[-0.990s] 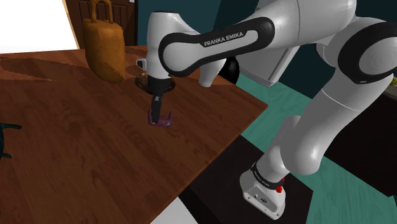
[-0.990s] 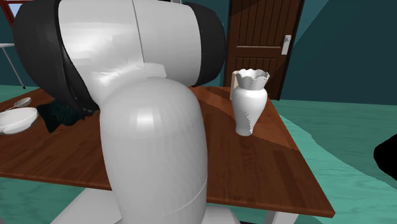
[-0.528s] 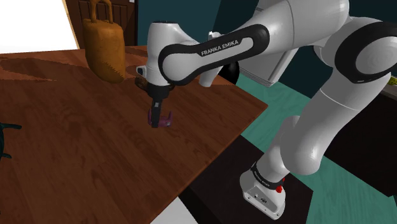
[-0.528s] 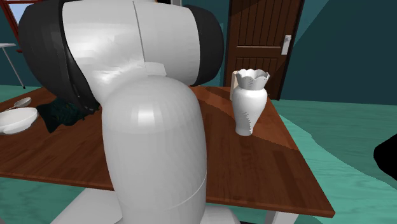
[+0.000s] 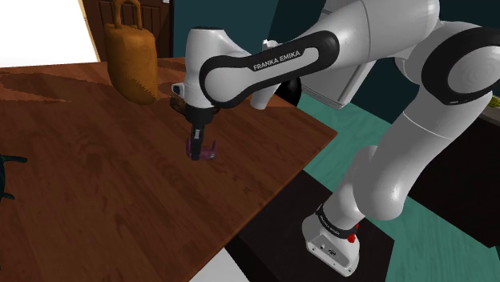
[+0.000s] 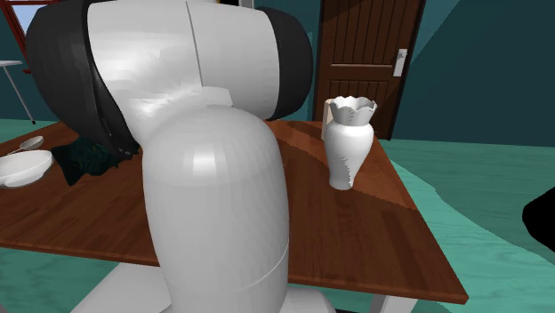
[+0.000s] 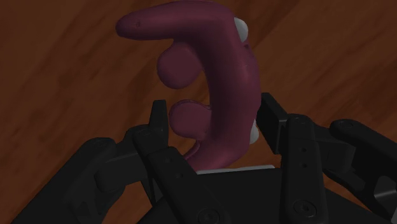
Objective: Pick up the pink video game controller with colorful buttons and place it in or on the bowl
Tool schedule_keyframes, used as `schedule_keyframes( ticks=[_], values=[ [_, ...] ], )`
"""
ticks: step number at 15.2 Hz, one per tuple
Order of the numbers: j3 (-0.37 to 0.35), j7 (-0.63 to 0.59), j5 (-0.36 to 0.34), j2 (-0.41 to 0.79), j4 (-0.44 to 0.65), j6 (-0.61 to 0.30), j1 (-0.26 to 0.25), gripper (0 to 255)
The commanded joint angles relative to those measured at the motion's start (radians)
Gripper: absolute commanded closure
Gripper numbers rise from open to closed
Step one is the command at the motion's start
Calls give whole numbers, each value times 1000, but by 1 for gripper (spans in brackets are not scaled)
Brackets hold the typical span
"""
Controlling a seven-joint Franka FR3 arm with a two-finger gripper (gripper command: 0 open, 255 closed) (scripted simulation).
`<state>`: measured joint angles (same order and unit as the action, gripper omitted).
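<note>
Two fingers (image 7: 273,121) of the gripper (image 7: 215,121) clasp the purple-pink controller (image 7: 222,70).

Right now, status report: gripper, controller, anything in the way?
Gripper shut on purplish-pink controller. Controller close to tabletop. White bowl across the table, dark green object beside it.

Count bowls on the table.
1: a white bowl at the second exterior view's left edge, on the table beside a dark heap. The arm could hide more.
</note>
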<state>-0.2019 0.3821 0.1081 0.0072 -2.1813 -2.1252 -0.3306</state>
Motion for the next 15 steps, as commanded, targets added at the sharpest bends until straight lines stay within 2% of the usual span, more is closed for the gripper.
schedule_keyframes(
  ticks=[1, 7, 15],
  values=[
    [0, 0, 0, 0, 0, 0, 0, 255],
    [0, 0, 0, 0, 0, 0, 0, 255],
    [2, -3, 4, -46, 60, 105, 2, 255]
  ],
)
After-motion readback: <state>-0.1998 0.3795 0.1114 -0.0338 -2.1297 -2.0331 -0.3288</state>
